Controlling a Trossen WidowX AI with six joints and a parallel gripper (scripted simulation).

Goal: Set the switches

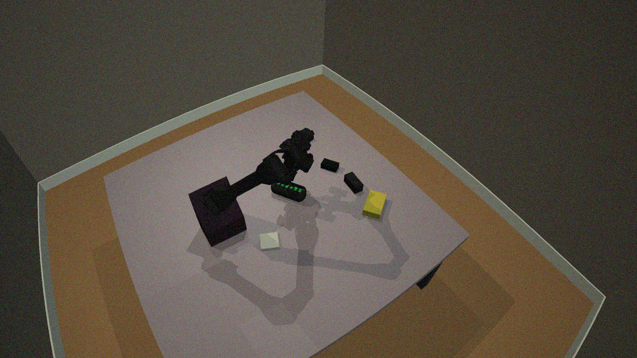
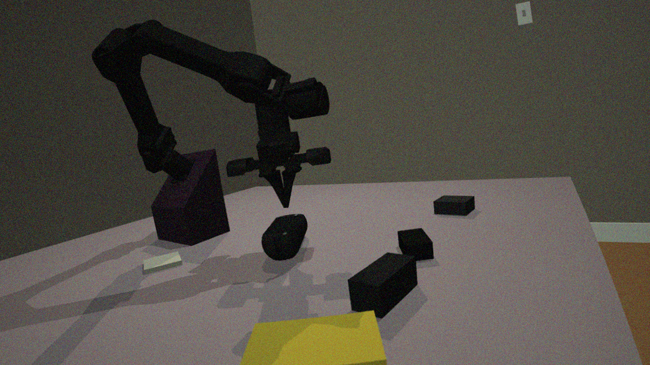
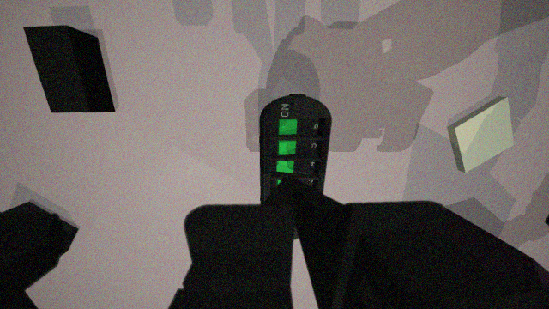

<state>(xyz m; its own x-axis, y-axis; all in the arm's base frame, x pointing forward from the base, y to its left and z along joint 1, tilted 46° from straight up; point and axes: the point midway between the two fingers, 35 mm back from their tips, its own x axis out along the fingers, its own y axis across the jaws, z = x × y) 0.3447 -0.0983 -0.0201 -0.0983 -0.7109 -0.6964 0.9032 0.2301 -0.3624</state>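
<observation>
While the top view has the switch unit [image 1: 288,191] [image 2: 284,237] [image 3: 296,107] at centre, a yellow block [image 1: 374,204] [image 2: 309,346] lies to its right. Mid-frame in the exterior view, the gripper [image 2: 285,206] [image 3: 288,183] points down above the unit, jaws clenched on nothing. At the wrist view's centre, green switch ends show above the dark fingers; a pale block [image 1: 269,240] [image 2: 161,262] [image 3: 484,135] sits at right.

A black jointed robot arm [image 2: 186,47] points its closed black gripper [image 2: 285,206] down, just above a rounded dark controller unit [image 2: 283,238]. A yellow rectangular block [image 2: 311,357] lies nearest.
</observation>
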